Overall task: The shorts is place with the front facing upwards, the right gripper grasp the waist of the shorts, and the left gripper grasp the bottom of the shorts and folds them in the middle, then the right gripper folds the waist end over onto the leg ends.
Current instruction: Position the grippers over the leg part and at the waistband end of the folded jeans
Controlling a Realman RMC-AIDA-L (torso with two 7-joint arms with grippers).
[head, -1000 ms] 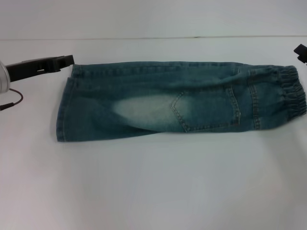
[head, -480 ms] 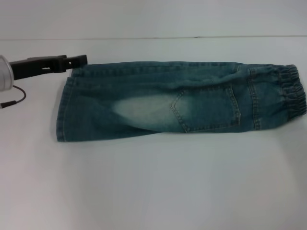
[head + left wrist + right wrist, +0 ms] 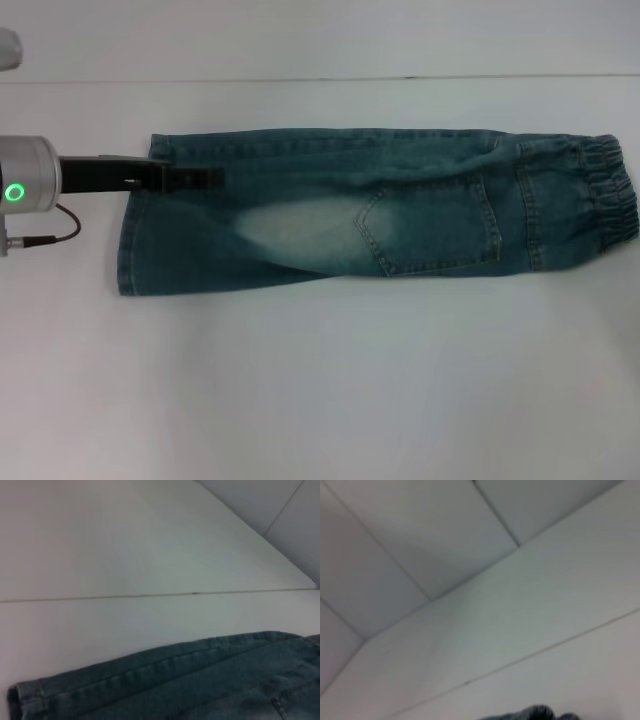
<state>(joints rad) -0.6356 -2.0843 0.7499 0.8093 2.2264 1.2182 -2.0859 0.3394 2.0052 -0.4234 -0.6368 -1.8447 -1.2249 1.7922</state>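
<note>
The blue denim shorts (image 3: 380,210) lie flat on the white table (image 3: 320,400), folded lengthwise. A back pocket faces up. The elastic waist (image 3: 610,200) is at the right and the leg ends (image 3: 135,240) are at the left. My left gripper (image 3: 205,178) reaches in from the left and sits over the far part of the leg end. The left wrist view shows the far edge of the shorts (image 3: 200,680) and a hem corner (image 3: 25,697). My right gripper is out of the head view. Its wrist view catches only a sliver of the gathered waist (image 3: 535,713).
A seam line (image 3: 300,79) runs across the table behind the shorts, and a grey wall (image 3: 420,540) rises beyond it. A thin cable (image 3: 45,238) hangs from the left wrist.
My left arm has swung right and nearer, from beside the far leg corner to over the leg end. The right gripper's tip, seen at the right edge a second ago, has left the view.
</note>
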